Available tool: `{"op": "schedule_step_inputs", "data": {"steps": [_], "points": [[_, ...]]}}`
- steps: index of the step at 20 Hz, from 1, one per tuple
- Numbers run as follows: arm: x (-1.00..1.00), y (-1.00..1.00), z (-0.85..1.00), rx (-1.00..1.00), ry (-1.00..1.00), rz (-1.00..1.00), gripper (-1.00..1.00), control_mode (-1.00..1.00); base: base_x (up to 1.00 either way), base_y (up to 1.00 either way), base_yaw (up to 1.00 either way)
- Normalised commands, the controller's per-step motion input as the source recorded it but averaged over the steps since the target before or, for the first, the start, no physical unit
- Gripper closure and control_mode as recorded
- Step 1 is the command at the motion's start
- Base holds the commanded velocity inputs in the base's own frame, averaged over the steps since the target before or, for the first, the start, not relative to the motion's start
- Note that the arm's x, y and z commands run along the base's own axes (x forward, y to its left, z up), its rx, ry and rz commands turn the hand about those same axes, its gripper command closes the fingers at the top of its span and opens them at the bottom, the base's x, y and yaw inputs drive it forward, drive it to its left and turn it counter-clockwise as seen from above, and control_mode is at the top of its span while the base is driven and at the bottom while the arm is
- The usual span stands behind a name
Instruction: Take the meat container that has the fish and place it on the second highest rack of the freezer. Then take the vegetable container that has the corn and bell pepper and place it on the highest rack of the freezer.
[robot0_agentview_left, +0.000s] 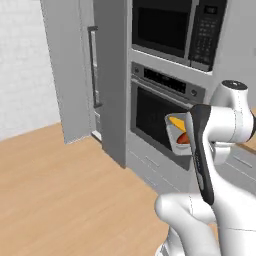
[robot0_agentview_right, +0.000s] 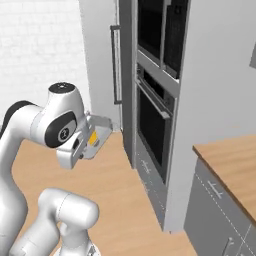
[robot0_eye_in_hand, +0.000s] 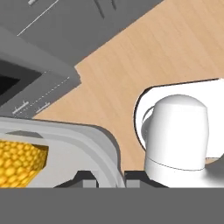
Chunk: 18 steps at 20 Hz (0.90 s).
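Jaws (robot0_eye_in_hand: 110, 178) tight on vegetable container (robot0_eye_in_hand: 83, 144) rim, corn (robot0_eye_in_hand: 19, 164) inside.

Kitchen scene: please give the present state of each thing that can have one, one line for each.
Tall grey freezer door: swung open.
Light grey vegetable container: held off the floor, its rim between the fingers.
Yellow corn cob: lying inside the container.
Red-orange bell pepper: inside the container, beside the corn.
Black wall oven door: closed.
Black microwave: closed.

A kitchen: built-in oven (robot0_agentview_left: 160, 117), microwave (robot0_agentview_left: 177, 27), tall freezer (robot0_agentview_left: 82, 70), wooden counter (robot0_agentview_right: 232, 167).
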Motion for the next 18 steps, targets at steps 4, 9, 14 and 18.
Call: {"op": "schedule_step_inputs", "data": {"steps": [4,9,14,18], "points": [[0.00,0.00,0.00,0.00,0.00,0.00,1.00,1.00,0.26,0.03,0.69],[0.00,0.00,0.00,0.00,0.00,0.00,1.00,1.00,0.50,0.05,0.63],[0.00,0.00,0.00,0.00,0.00,0.00,1.00,1.00,0.94,0.00,0.26],[0.00,0.00,0.00,0.00,0.00,0.00,1.00,1.00,1.00,0.06,0.11]]}}
